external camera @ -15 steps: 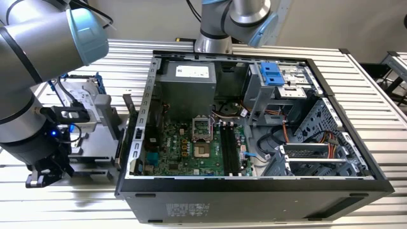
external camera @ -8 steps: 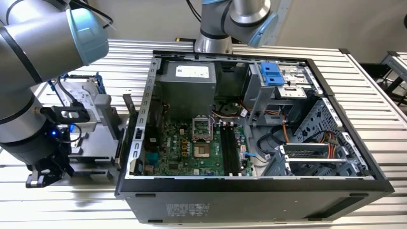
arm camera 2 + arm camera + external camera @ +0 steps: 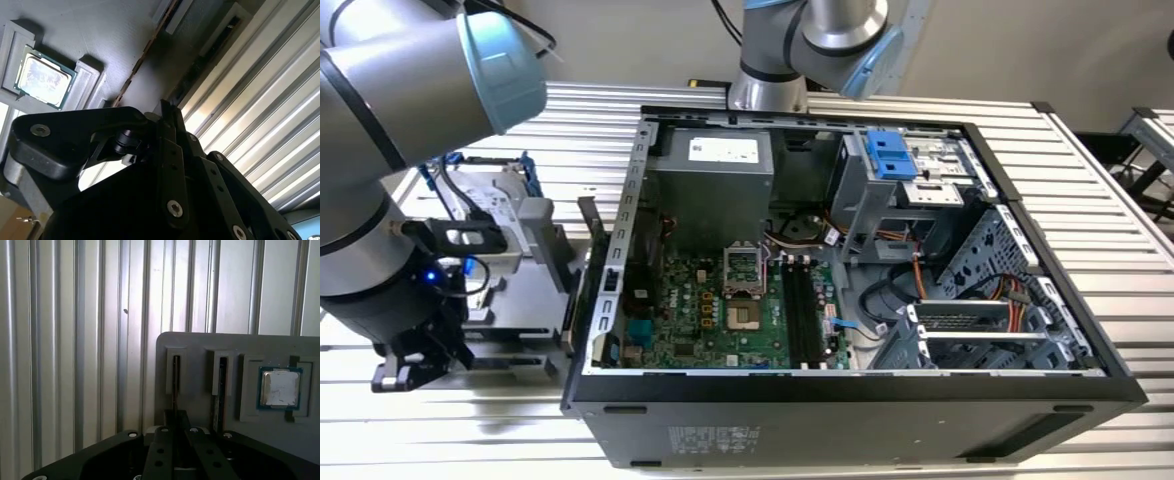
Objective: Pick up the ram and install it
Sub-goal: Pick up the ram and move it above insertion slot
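The ram (image 3: 176,385) is a thin stick seen edge-on, standing in one slot of a grey holder tray (image 3: 200,345) on the ribbed table. In the first wrist view it runs straight into my gripper (image 3: 176,416), whose two fingers are drawn together on its near part. In the second wrist view the gripper (image 3: 167,111) sits over the tray's outer slot, the fingertips (image 3: 163,106) pressed close. A second thin stick (image 3: 220,405) stands in the neighbouring slot. In the exterior view my arm's wrist (image 3: 380,290) hangs at the tray (image 3: 520,300), on the exterior view's left of the computer.
A square silver processor chip (image 3: 280,387) lies in a recess of the same tray, beyond the second slot. The open computer case (image 3: 854,385) shows its green motherboard (image 3: 707,320) with dark memory slots (image 3: 803,310). Ribbed aluminium table (image 3: 60,340) surrounds the tray.
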`<state>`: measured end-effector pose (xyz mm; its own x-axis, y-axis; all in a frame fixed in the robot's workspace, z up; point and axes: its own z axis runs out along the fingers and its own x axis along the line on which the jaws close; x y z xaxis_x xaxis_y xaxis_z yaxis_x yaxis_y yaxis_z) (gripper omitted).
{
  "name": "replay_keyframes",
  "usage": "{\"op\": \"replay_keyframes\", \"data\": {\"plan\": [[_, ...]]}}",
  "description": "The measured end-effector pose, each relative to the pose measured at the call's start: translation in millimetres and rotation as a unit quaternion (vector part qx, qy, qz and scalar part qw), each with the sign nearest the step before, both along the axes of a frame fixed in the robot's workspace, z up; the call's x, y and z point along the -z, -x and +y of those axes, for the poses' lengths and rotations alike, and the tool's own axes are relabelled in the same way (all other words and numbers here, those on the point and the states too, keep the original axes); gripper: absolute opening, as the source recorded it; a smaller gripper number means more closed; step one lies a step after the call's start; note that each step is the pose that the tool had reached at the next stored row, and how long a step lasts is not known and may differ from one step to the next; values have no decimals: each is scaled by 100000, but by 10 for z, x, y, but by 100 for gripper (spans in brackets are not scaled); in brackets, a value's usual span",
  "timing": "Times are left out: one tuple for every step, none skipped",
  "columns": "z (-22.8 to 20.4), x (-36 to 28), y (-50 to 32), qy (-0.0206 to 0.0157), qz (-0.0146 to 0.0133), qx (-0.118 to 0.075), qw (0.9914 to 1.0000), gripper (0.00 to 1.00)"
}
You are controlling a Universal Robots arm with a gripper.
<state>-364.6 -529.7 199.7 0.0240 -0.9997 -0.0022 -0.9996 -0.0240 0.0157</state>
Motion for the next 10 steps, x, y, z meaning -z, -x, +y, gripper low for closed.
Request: {"op": "replay_keyframes", "data": {"plan": [[0,-12,0,1,1,2,100000,0],[0,-25,0,5,3,1,100000,0],[0,-38,0,0,-1,0,100000,0],[0,-50,0,-1,-3,0,100000,0],[0,-60,0,-3,-3,1,100000,0],[0,-71,0,1,-4,-1,100000,0],[0,-81,0,3,-1,0,100000,0],[0,-91,0,0,-2,1,100000,0],[0,-100,0,-1,-3,1,100000,0],[0,-109,0,-2,-2,0,100000,0]]}}
